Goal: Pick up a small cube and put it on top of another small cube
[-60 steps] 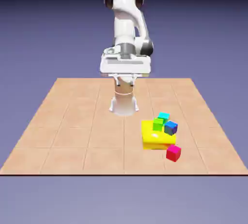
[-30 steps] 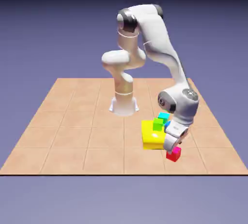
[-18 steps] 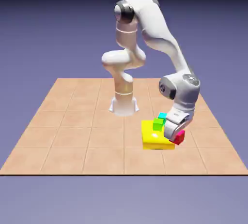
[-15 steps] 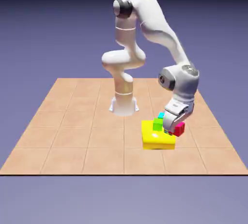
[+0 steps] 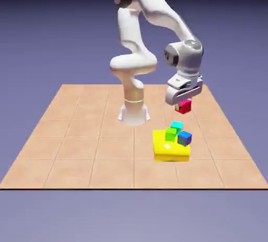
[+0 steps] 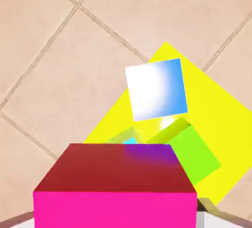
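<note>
Red cube (image 5: 183, 106): clamped in the gripper (image 5: 180, 101), raised clear of the table (image 5: 78, 141).
Blue cube (image 5: 184, 138): on the yellow block (image 5: 168, 152), beside the green cube (image 5: 171, 134).

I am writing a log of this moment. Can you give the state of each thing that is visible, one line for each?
gripper: shut on the red cube, raised above the table.
red cube: held in the air, touching nothing else.
blue cube: resting on the yellow block, nothing on top.
green cube: resting on the yellow block.
teal cube: resting behind the green cube.
yellow block: lying flat on the table.
</note>
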